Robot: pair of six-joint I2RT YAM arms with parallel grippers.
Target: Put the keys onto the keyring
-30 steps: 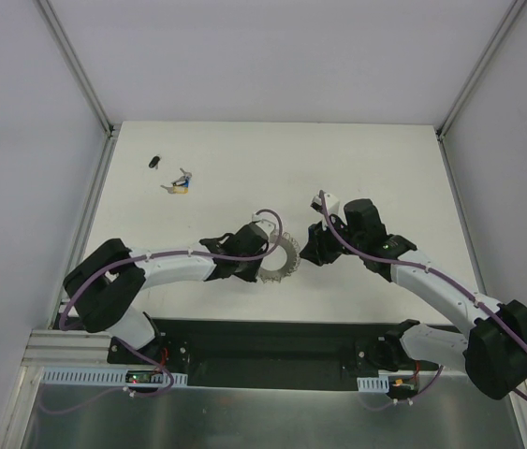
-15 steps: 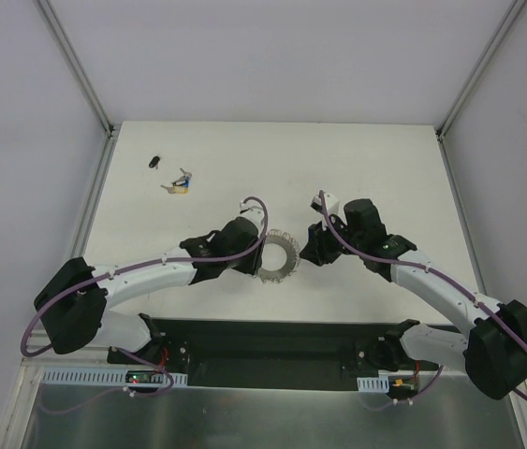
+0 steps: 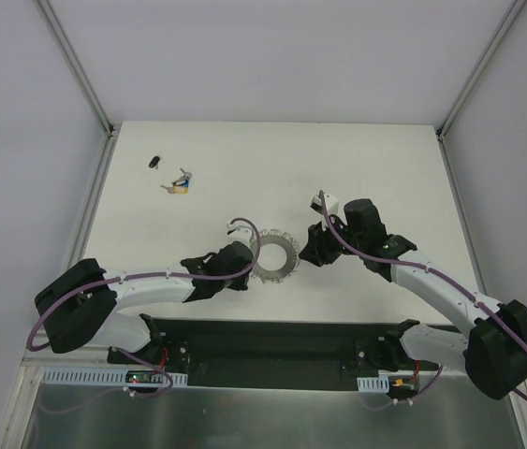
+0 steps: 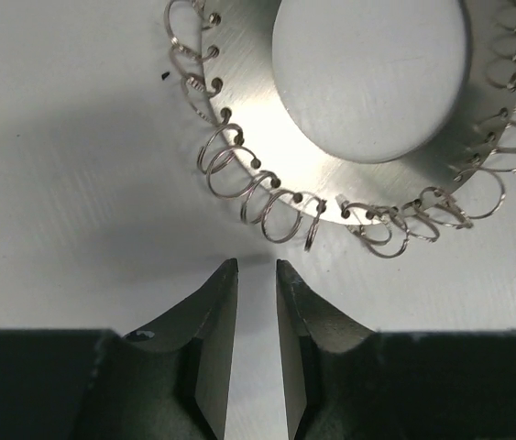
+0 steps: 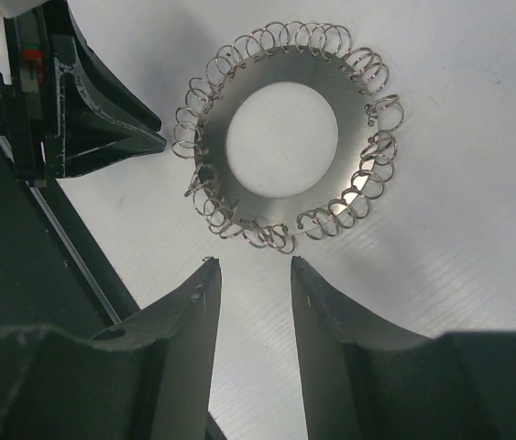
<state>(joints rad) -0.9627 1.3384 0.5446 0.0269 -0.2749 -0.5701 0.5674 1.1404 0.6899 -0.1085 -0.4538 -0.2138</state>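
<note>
The keyring (image 3: 275, 256), a grey metal ring with a coiled wire edge, lies flat on the white table between my two grippers. My left gripper (image 3: 247, 272) is just to its near-left, jaws a narrow gap apart and empty. In the left wrist view the keyring (image 4: 239, 101) lies just beyond the gripper (image 4: 257, 268), not touching it. My right gripper (image 3: 308, 251) is open and empty at its right. In the right wrist view the keyring (image 5: 354, 137) lies just past the gripper (image 5: 253, 263). The keys (image 3: 181, 183), a small cluster with coloured tags, lie far back on the left.
A small black object (image 3: 154, 161) lies at the far left near the keys. The left gripper's fingers (image 5: 102, 128) show at the left in the right wrist view. A dark base plate (image 3: 272, 341) runs along the table's near edge.
My left gripper has let go of the keyring and drawn back toward the near-left. The ring now lies flat, about where it was before. The right arm has not moved.
</note>
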